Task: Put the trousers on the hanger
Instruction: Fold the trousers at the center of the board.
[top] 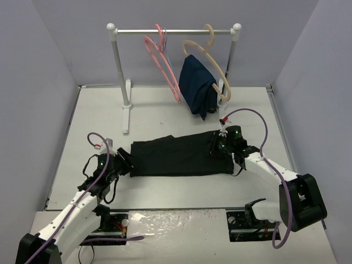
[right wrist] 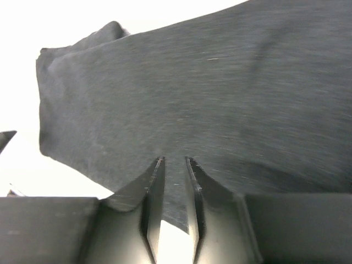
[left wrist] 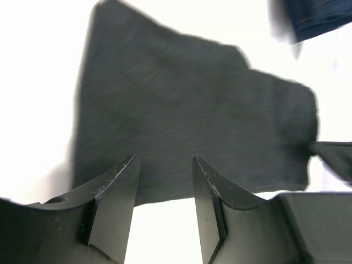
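The black trousers (top: 176, 157) lie flat across the table, folded into a long band. My left gripper (top: 125, 163) is open at their left end; in the left wrist view the fingertips (left wrist: 132, 159) straddle the near edge of the trousers (left wrist: 192, 110). My right gripper (top: 215, 146) is low over their right end. In the right wrist view it (right wrist: 175, 159) is open only narrowly, with the cloth's edge (right wrist: 220, 99) lying between the jaws. The salmon-pink hanger (top: 162, 66) hangs empty and tilted on the rail (top: 173, 31).
A tan hanger (top: 212, 58) on the rail carries a navy garment (top: 199, 85), which also shows in the left wrist view (left wrist: 319, 16). A thin light-blue hanger (top: 161, 34) hangs behind the pink one. The rail's white posts (top: 120, 77) stand at the back.
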Action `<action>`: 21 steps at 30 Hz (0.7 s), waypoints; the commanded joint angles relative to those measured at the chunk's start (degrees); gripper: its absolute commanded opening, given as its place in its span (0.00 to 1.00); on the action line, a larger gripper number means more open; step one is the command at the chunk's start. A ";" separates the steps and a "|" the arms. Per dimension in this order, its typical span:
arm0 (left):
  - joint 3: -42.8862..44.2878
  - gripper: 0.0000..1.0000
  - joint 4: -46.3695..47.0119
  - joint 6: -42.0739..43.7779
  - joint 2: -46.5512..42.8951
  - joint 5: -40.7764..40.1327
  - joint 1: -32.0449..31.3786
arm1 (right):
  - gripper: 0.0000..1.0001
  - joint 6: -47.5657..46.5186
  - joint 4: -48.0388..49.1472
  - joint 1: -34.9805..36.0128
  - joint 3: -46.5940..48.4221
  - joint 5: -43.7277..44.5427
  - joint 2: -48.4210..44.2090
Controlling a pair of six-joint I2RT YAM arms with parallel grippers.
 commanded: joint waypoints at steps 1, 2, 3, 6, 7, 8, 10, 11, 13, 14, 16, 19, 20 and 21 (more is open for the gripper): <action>7.26 0.39 5.38 1.54 6.68 2.61 -0.66 | 0.12 0.39 6.95 4.81 1.73 -4.39 2.10; 8.17 0.39 6.37 1.80 8.75 2.53 -0.98 | 0.11 0.85 8.29 5.71 0.74 -4.45 2.55; 8.91 0.39 7.40 1.99 10.69 2.42 -1.24 | 0.10 1.63 9.64 6.41 -0.42 -4.37 2.92; 8.83 0.35 11.95 1.73 15.62 1.44 -1.46 | 0.07 4.75 13.46 6.84 -5.48 -2.77 3.29; 8.81 0.35 12.06 1.47 16.69 1.00 -1.46 | 0.07 4.79 13.85 6.84 -6.90 -1.59 3.13; 8.02 0.35 13.32 1.22 18.10 0.32 -1.43 | 0.07 5.17 13.47 6.67 -8.56 0.44 2.67; 6.50 0.34 15.51 0.84 20.64 -1.10 -1.38 | 0.05 5.94 12.28 6.24 -11.26 4.19 1.73; 5.94 0.34 15.93 0.84 21.51 -1.86 -1.37 | 0.05 6.30 11.28 5.93 -11.74 5.52 1.28; 4.61 0.33 16.48 0.97 23.24 -2.91 -1.16 | 0.05 7.03 7.69 5.55 -12.08 8.87 0.03; 4.13 0.33 16.55 1.07 23.89 -3.61 -0.90 | 0.05 7.29 6.37 5.26 -12.05 10.09 -0.52; 3.25 0.32 16.79 1.43 25.46 -4.36 -0.04 | 0.05 7.44 4.32 4.70 -11.88 11.68 -1.18; 2.83 0.30 17.31 2.31 27.70 -3.06 1.63 | 0.05 6.75 2.67 3.92 -10.23 11.47 -1.21; 3.39 0.29 17.16 2.77 27.90 -2.34 1.79 | 0.05 6.29 2.31 3.82 -9.47 10.60 -1.31; 4.23 0.29 16.86 3.31 27.83 -1.54 1.85 | 0.05 5.81 1.99 3.79 -8.63 9.66 -1.70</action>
